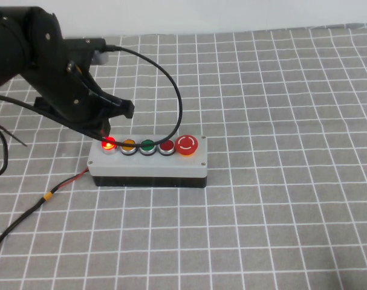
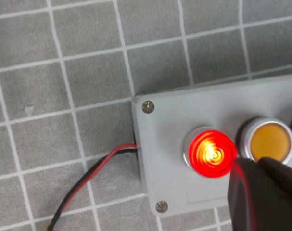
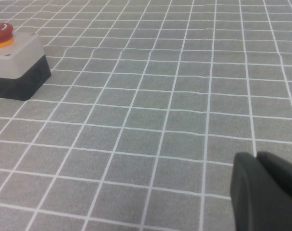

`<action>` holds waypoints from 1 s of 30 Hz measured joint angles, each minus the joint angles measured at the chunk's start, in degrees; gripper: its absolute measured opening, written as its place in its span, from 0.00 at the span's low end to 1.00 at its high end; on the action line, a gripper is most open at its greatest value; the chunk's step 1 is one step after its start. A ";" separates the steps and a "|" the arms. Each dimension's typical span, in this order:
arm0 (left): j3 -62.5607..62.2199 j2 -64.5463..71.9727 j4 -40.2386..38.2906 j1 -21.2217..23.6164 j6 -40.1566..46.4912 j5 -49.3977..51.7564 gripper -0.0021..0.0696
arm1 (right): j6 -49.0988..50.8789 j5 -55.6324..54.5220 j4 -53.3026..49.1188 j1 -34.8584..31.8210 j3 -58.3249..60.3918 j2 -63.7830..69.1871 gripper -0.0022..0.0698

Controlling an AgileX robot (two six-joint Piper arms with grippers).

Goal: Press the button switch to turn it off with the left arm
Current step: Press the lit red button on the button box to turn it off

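Red light is glowing from the button switch [image 1: 108, 144], which is sitting at the nine o'clock end of the grey control box [image 1: 150, 166], so it is not yet off. The left gripper [image 1: 106, 128] is hanging right over it, reaching in from about eleven o'clock, with its fingers drawn together into one blunt tip. Whether that tip is touching the cap is not showing. Its wrist camera is placing the tip at the button's edge nearest the yellow button [image 1: 128, 145], not over the centre.

That is the risk. A push from here may be landing on the rim, sliding off, or catching the yellow neighbour, leaving the lamp lit. A slanted push may also be shoving the unbraced box along the checked cloth [image 1: 280, 211].

The right gripper [image 3: 266, 192] is sitting low over bare cloth, well off toward three o'clock of the box, seemingly closed and empty.
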 joint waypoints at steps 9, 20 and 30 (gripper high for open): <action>-0.09 4.11 0.14 0.00 0.48 -0.49 0.02 | 0.00 0.00 0.13 0.00 0.00 0.00 0.01; -1.16 4.72 0.86 0.00 0.48 0.78 0.02 | 0.00 0.00 1.62 0.00 0.00 0.00 0.01; -0.31 -13.77 1.68 -0.12 0.48 -3.64 0.02 | 0.00 0.00 1.76 0.00 0.00 0.00 0.01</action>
